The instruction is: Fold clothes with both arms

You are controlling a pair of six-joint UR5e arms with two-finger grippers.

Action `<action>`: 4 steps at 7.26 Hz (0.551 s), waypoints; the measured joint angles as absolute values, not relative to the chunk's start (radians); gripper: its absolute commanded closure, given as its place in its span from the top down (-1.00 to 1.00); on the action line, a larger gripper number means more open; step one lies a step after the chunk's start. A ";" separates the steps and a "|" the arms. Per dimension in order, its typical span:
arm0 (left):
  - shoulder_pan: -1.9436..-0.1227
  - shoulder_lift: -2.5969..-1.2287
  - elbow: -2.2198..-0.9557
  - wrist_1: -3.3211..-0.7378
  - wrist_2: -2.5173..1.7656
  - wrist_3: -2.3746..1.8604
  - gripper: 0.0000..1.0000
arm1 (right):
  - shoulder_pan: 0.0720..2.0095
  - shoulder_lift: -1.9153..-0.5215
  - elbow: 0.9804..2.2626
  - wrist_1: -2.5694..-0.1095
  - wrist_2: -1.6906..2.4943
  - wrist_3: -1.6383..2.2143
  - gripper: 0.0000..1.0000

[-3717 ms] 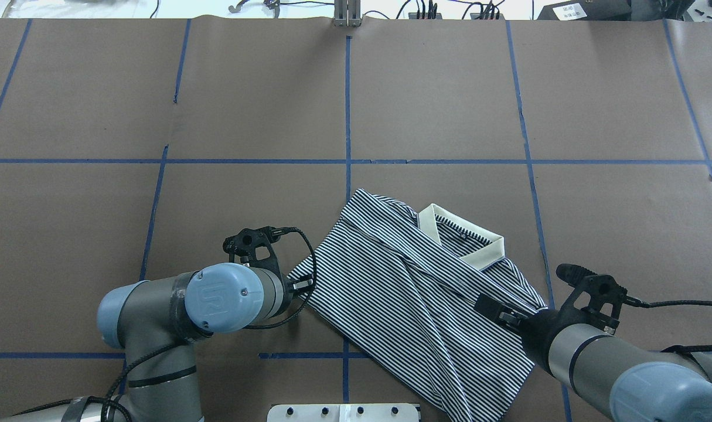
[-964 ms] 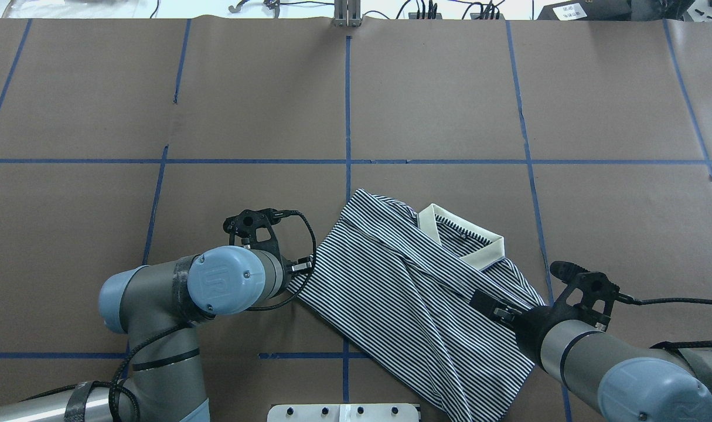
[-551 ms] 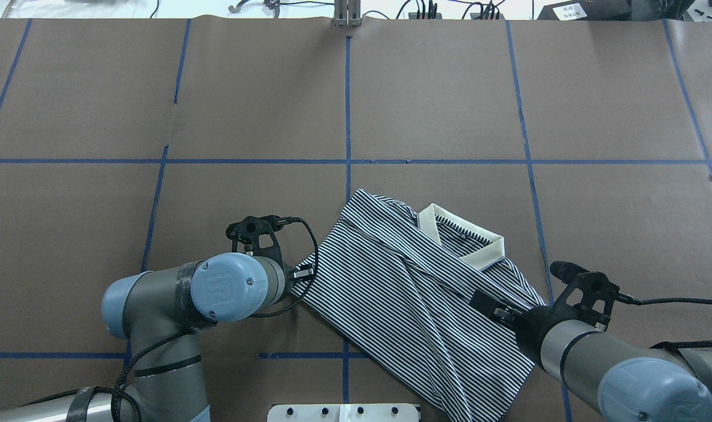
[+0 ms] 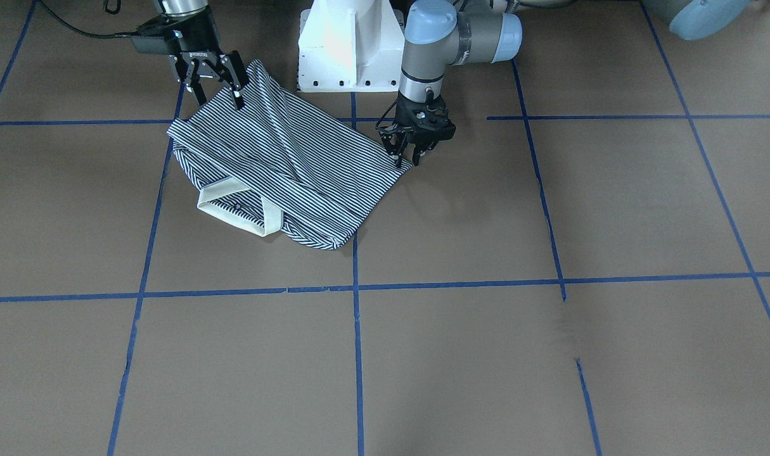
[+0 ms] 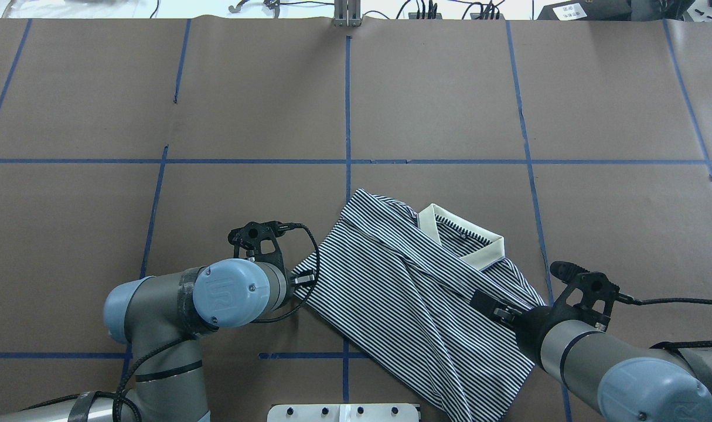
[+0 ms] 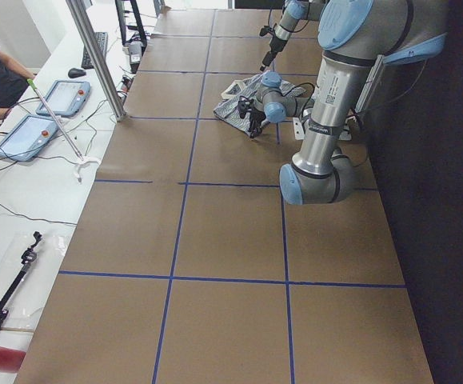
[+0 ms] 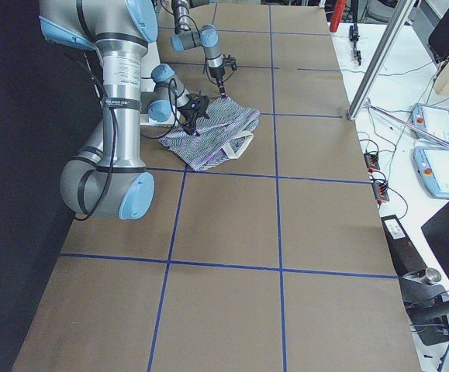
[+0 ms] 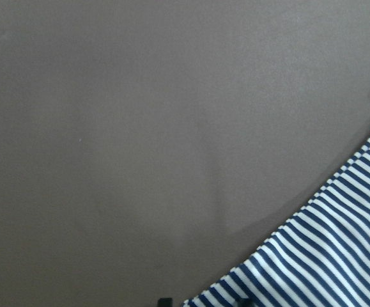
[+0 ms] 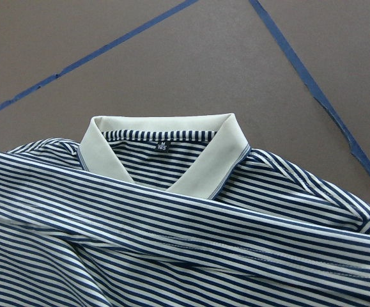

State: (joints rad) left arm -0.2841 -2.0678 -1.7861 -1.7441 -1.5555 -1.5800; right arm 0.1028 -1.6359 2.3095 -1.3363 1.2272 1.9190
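The right gripper (image 4: 220,100) is held spread wide over the polo shirt (image 4: 296,164) shoulder. The left gripper (image 4: 409,158) is set narrow at the corner, grip unconfirmed. Both are apparently positioned for a joint fold.

Right arm (image 5: 590,354) stretched low along worktop's robot-side edge; right gripper (image 4: 220,96) tilted down, fingers (image 4: 237,88) spread wide. Left arm (image 5: 156,293) elbow-bent; left gripper (image 4: 408,159) pointing straight down, fingers narrowly apart.

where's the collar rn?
Overhead view: the collar is at the far right end of the shirt, right of the centre tape line, just beyond the right gripper.
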 measured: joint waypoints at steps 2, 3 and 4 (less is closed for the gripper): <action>-0.284 -2.068 -1.785 -1.745 -1.555 -1.580 -1.00 | 0.103 -1.635 2.309 -1.336 1.227 1.919 1.00; -0.284 -2.067 -1.785 -1.745 -1.555 -1.580 -1.00 | 0.103 -1.635 2.309 -1.336 1.227 1.919 1.00; -0.284 -2.067 -1.786 -1.745 -1.555 -1.579 -1.00 | 0.103 -1.635 2.309 -1.336 1.228 1.919 1.00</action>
State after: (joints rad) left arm -0.2838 -2.0668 -1.7860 -1.7453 -1.5555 -1.5790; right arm 0.1028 -1.6348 2.3088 -1.3361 1.2275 1.9190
